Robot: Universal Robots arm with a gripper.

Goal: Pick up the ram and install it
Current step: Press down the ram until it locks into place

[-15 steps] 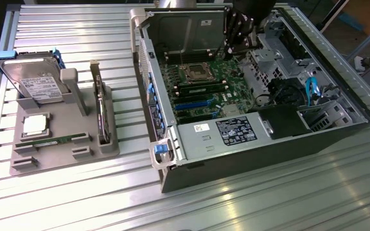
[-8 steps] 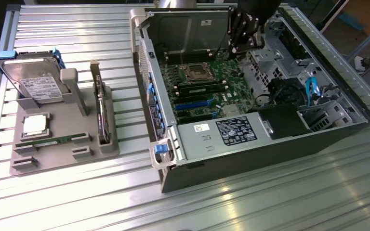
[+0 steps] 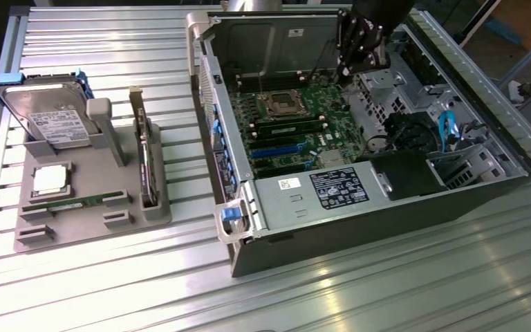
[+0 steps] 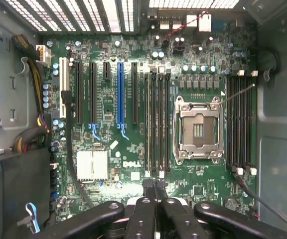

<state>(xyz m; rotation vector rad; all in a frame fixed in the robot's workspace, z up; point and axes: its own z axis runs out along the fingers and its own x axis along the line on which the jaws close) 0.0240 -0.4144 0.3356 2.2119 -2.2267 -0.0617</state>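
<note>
A ram (image 3: 67, 203), a thin green stick, lies flat near the front of the grey holder tray (image 3: 90, 221) at the exterior view's left. Another green stick (image 3: 289, 127) stands in one of the long memory slots (image 4: 156, 124) on the motherboard (image 4: 108, 99) inside the open computer case (image 3: 358, 207). My gripper (image 3: 359, 68) hangs over the back of the case, above the board and far from the tray. Its black fingertips (image 4: 155, 185) are shut together with nothing between them.
The tray also holds a silver hard drive (image 3: 49, 121) standing upright, a square processor chip (image 3: 52, 178) and a dark card on edge (image 3: 143, 155). Beside the memory slots lies the empty processor socket (image 4: 198, 130). Cables (image 3: 445, 131) and a black box (image 3: 404, 173) crowd the case's right side.
</note>
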